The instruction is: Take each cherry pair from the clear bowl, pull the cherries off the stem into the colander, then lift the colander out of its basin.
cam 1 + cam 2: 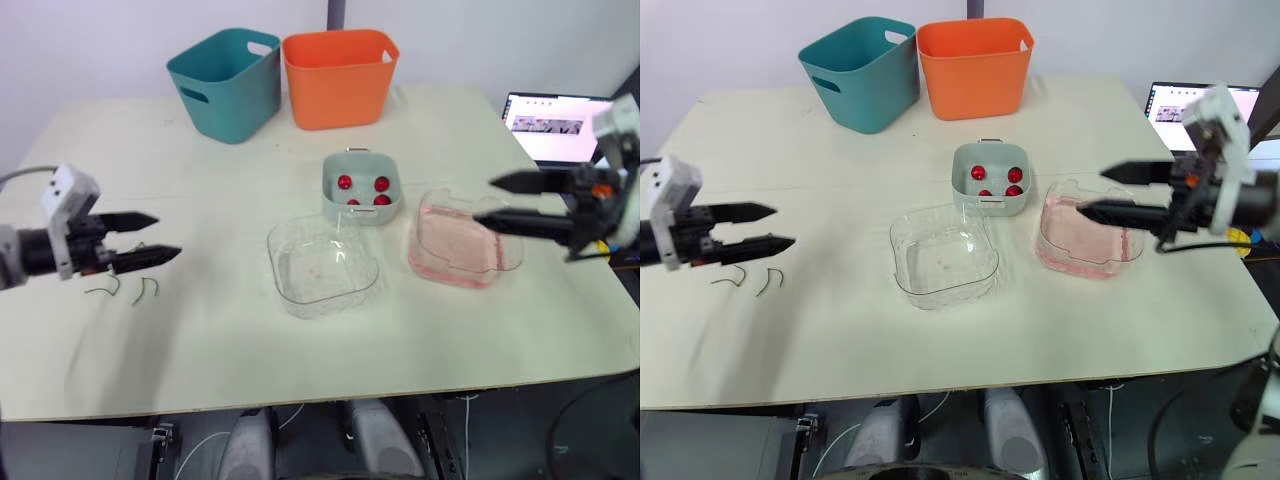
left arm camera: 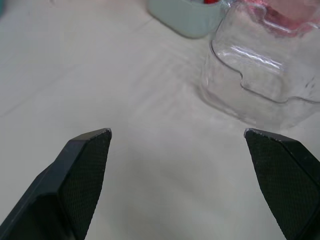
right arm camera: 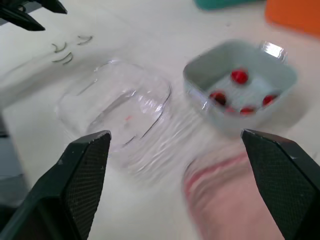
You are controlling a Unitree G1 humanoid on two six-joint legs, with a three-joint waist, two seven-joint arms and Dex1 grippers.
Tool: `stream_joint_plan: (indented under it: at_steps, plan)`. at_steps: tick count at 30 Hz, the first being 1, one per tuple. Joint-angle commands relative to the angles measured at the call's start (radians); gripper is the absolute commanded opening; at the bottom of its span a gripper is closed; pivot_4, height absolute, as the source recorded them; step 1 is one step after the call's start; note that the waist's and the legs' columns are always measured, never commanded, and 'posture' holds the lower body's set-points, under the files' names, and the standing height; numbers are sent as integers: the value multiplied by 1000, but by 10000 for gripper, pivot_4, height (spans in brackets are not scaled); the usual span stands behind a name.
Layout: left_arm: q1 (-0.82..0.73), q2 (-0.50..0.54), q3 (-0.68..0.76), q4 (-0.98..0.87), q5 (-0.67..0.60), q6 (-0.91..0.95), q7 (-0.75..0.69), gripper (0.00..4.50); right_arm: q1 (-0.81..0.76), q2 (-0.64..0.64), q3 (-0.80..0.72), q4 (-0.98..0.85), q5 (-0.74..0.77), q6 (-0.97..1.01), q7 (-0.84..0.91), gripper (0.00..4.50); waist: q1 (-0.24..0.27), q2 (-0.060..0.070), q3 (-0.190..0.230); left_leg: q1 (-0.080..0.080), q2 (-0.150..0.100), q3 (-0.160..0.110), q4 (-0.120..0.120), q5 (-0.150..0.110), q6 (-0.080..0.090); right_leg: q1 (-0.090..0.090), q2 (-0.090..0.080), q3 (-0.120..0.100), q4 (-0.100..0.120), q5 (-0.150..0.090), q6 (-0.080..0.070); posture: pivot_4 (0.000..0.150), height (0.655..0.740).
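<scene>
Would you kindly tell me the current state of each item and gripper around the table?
Clear bowl: upright, empty.
Colander: upright on the table, not lifted.
Cherries: several, loose inside the colander.
Stems: bare, lying on the table.
Pink-tinted container: upright, nothing visible inside.
Left gripper: open, empty.
Right gripper: open, empty.
Laptop: open, screen lit.

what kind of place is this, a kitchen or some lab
Most likely a lab or office test bench, not a kitchen: a plain table against a bare wall, teal bin and orange bin at its back, an open laptop beside it.
</scene>
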Motion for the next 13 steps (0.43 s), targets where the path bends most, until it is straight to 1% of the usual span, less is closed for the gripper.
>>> stream_joint_plan:
  at_steps: [1,5,13]
  plan:
    - [60,46,80,-35,-37,37,-41,45000,132,-44,-113,-115,100,72,0,44847,5,0,0,-1,0,0,0,0,0,-1,0,0,-1,0,0,1500,7400]
    - [84,41,75,-38,-20,3,-30,45000,300,-59,-147,-177,156,31,-12,44847,20,0,0,-1,0,1,1,0,0,-1,0,1,-1,0,0,1500,7400]
    - [101,12,70,-66,-39,0,-20,45000,396,-67,-148,-170,214,-54,-79,44847,21,0,0,-1,0,2,0,0,0,-1,-1,1,-3,0,0,1500,7400]
